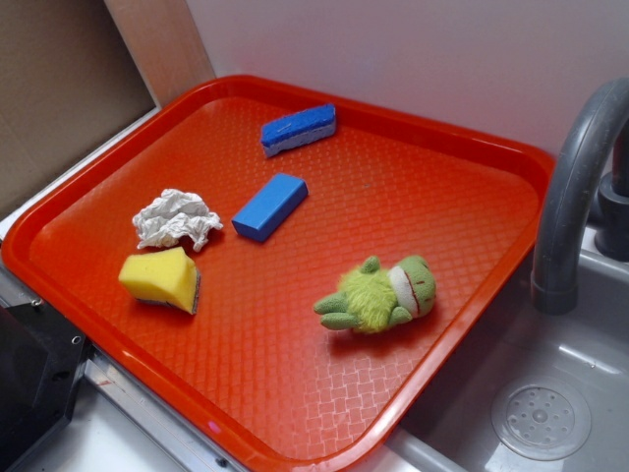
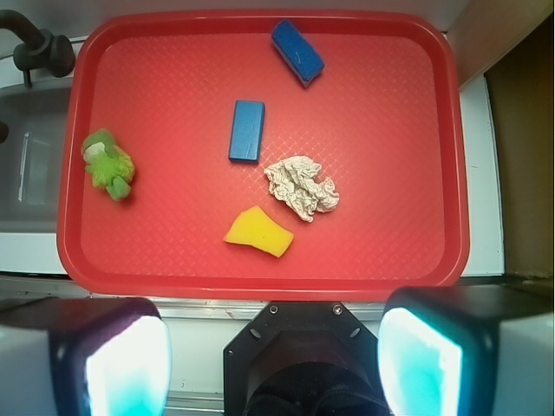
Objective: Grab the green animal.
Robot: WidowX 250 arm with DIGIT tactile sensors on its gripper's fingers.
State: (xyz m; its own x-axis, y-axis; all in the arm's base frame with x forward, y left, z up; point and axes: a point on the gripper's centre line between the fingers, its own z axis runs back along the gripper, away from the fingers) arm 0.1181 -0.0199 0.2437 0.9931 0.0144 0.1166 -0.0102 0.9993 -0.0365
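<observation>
**Frog untouched near the tray's sink-side edge, gripper high and wide**

The red tray [image 1: 295, 393] takes up most of both views, sitting beside a grey sink [image 1: 550, 393] with its curved faucet [image 1: 570, 197]. Five small things lie on it, two of them close together.

The green animal [image 1: 381, 293] lies on its side close to the tray edge nearest the sink, with bare tray all around it. It looks light and soft, a fuzzy lime body with darker head and limbs (and a white and red band at the mouth). I judge it will squash under the pads rather than slip, and nothing about it seems fragile. The plump body between the limbs is the best place to close on; the thin legs would likely fold away.

About the same size: a yellow sponge [image 1: 162, 278], a crumpled white paper wad [image 1: 177, 218], a plain blue block [image 1: 269, 206] and a blue sponge with a white underside [image 1: 299, 129].

The gripper [image 2: 273, 360] hangs well above the near rim of the tray, looking straight down, its two fingers [image 2: 121, 364] spread wide with nothing between them. In the wrist view the frog sits far to the left, so the arm needs to travel sideways and then descend.
</observation>
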